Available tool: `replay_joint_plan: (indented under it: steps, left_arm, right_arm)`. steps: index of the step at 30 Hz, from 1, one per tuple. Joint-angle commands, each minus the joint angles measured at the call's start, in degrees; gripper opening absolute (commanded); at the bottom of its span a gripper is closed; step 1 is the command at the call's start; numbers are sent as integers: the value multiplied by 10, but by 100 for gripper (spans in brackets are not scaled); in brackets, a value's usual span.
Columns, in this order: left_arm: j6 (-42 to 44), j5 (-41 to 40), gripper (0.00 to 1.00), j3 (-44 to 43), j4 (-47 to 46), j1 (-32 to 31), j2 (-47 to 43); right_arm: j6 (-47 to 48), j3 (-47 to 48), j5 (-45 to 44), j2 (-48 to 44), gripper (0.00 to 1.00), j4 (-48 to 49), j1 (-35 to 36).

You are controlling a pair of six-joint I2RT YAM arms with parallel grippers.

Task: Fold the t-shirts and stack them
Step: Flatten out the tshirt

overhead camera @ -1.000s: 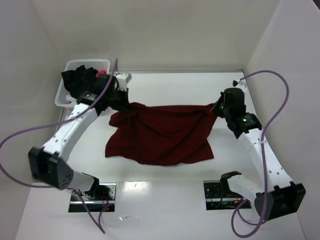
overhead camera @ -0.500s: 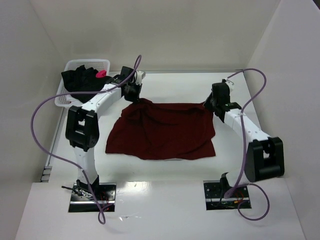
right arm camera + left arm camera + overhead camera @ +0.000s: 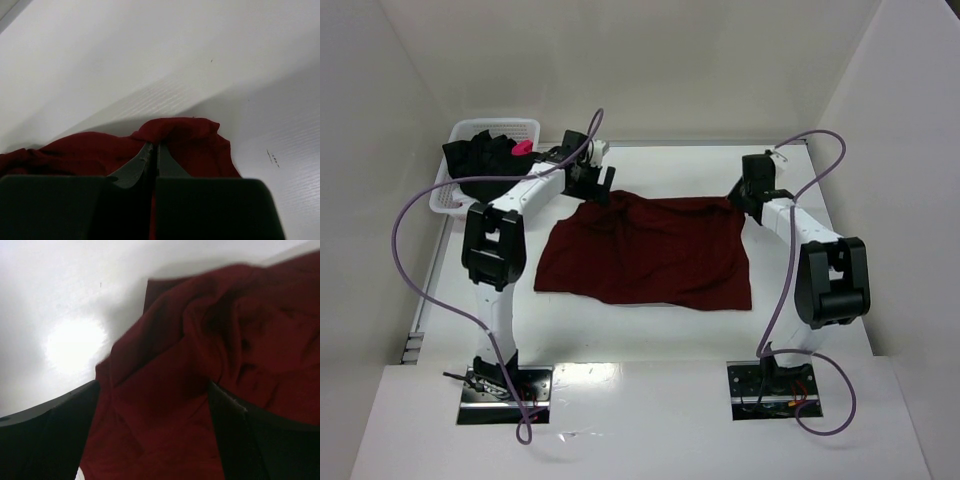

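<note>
The maroon t-shirt [image 3: 650, 252] lies spread on the white table, its far edge bunched at both corners. My left gripper [image 3: 597, 188] hangs over the far left corner, open. In the left wrist view its dark fingers [image 3: 45, 440] stand wide apart with maroon cloth [image 3: 165, 405] lying loose between them. My right gripper [image 3: 744, 203] is shut on the far right corner. The right wrist view shows its fingertips [image 3: 154, 149] pinching a raised fold of the shirt [image 3: 190, 135]. The black t-shirt [image 3: 482, 160] with a pink mark [image 3: 522, 146] sits heaped in the basket.
A white mesh basket [image 3: 533, 126] stands at the back left corner, close to my left arm. White walls enclose the table at the back and on both sides. Purple cables loop off both arms. Two mounting plates [image 3: 505, 392] sit at the near edge.
Both arms have stretched toward the back of the table, drawing the maroon shirt's far edge with them and flattening it. My left gripper has opened and let go of its corner.
</note>
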State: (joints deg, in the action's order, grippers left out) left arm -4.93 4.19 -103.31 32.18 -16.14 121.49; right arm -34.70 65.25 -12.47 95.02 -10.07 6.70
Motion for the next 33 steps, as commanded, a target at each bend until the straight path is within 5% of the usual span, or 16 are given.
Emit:
replay_joint_plan:
  steps: [1,12,23,33]
  left_arm:
    - [-8,-1,95,42,-11,10,-56]
    - [-121,147,89,218,-121,100,-107]
    - [-169,298,85,237,-202,147,-95]
    - [-181,311,77,244,-216,153,-72]
  right_arm:
    - [0,26,-26,10,0,29,-3]
    - [5,-24,-31,3,0,23,-29]
    - [5,-56,-31,-30,0,29,-41]
    - [10,-62,-31,-35,1,34,-41]
